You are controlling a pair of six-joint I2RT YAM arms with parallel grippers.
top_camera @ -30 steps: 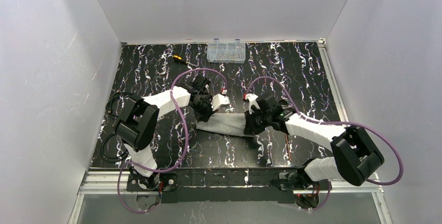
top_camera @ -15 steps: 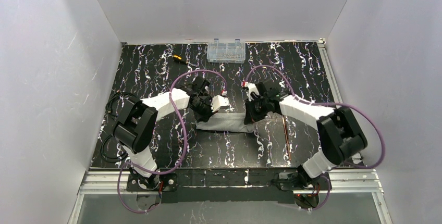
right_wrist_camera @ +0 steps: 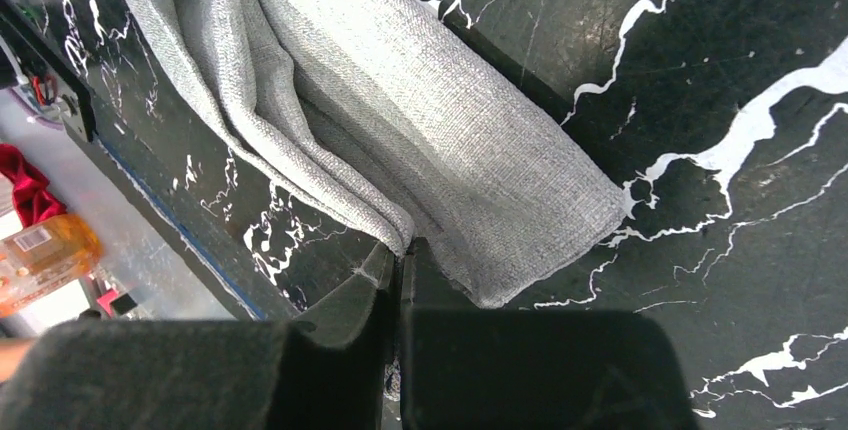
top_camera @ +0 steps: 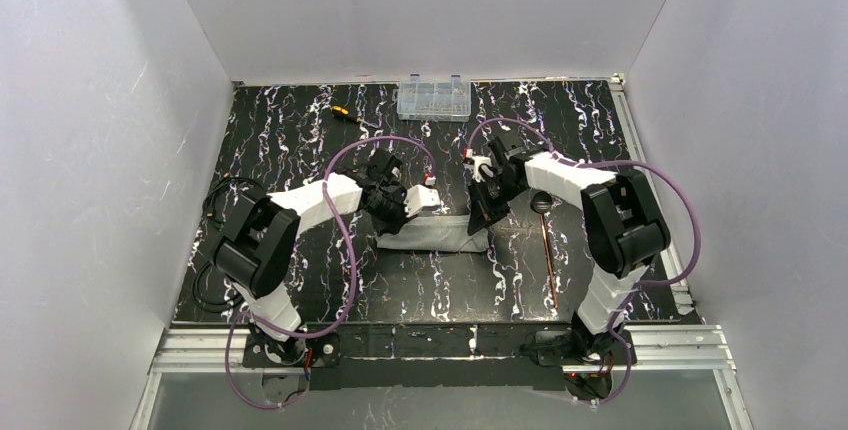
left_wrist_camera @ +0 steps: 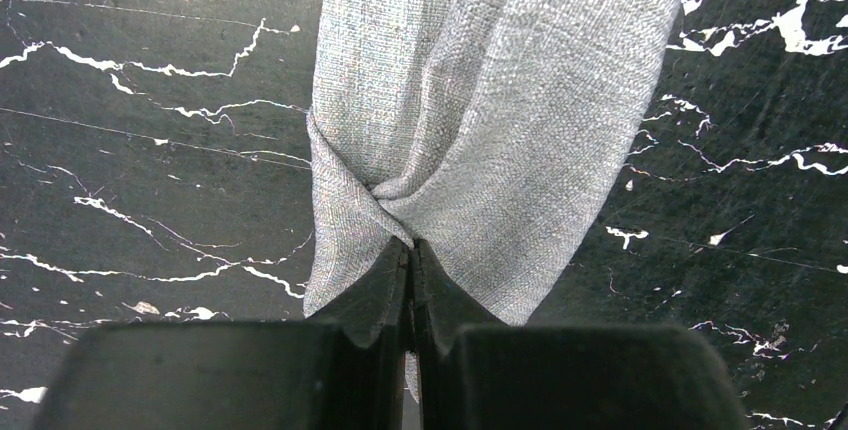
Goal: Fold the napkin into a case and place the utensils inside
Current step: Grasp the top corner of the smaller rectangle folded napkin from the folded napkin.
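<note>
The napkin (top_camera: 432, 236) lies as a narrow, layered light-grey strip across the middle of the black marbled table. My left gripper (top_camera: 388, 222) is shut on its left end; in the left wrist view the jaws (left_wrist_camera: 412, 247) pinch a gathered fold of the napkin (left_wrist_camera: 480, 100). At the strip's right end, my right gripper (top_camera: 482, 216) is shut on a folded edge of the napkin (right_wrist_camera: 430, 130), its tips (right_wrist_camera: 401, 252) meeting on the cloth. The utensils (top_camera: 548, 255), thin copper-brown pieces with a dark spoon head (top_camera: 541, 205), lie just right of the napkin, outside it.
A clear plastic compartment box (top_camera: 434, 98) stands at the table's far edge, with a short orange-and-black screwdriver (top_camera: 343, 112) to its left. Purple cables loop above both arms. White walls enclose the table on three sides.
The right arm has swung back and inward, and its gripper has closed on the napkin's right end. The utensils, earlier partly under the arm, now show. The left gripper kept its hold.
</note>
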